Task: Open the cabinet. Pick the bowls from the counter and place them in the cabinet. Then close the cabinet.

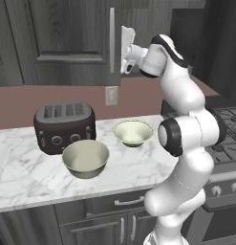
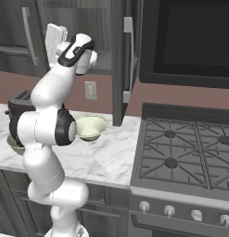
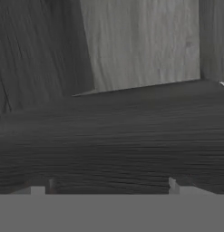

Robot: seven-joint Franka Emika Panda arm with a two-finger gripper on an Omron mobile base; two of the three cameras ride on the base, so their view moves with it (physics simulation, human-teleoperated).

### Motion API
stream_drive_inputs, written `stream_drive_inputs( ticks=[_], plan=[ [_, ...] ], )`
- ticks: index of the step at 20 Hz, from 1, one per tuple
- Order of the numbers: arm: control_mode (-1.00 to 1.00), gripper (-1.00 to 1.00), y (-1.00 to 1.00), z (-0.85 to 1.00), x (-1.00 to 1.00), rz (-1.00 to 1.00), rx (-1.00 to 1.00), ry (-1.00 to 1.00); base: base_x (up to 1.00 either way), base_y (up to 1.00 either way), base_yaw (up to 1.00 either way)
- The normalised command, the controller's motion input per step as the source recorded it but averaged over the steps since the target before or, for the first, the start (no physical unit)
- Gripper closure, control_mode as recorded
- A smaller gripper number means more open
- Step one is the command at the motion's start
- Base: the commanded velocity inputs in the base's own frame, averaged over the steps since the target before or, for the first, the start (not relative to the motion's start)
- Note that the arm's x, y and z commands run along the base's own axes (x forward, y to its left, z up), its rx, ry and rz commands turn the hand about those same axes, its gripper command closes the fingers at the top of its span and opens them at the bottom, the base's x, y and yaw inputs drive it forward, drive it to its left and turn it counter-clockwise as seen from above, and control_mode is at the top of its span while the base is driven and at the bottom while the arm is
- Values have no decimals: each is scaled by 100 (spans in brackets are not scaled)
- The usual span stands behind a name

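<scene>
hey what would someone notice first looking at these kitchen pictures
The white arm reaching up, its open gripper raised at the dark wall cabinet beside the left door, while the right one stands swung open. Below, two bowls sit untouched on the marble counter by a dark toaster.

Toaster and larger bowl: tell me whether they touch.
Cannot tell. In the left base view the larger bowl overlaps the toaster front, so any gap is hidden; the right base view has the arm blocking them.

glossy white arm point(image 1: 186, 143), dark joints
</scene>
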Motion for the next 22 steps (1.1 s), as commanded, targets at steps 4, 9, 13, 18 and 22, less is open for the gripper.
stream_drive_inputs(
  ticks=[4,9,13,18,22],
  plan=[
    [-100,-100,61,-1,-92,16,6,2,0,0,0],
    [-100,-100,50,0,-100,18,12,0,0,0,0],
    [-100,-100,99,-1,-100,13,1,0,0,0,0],
    [-100,-100,100,-9,-100,1,-14,-7,0,0,0],
    [-100,-100,100,-2,-97,-5,-23,-19,0,0,0]
  ],
)
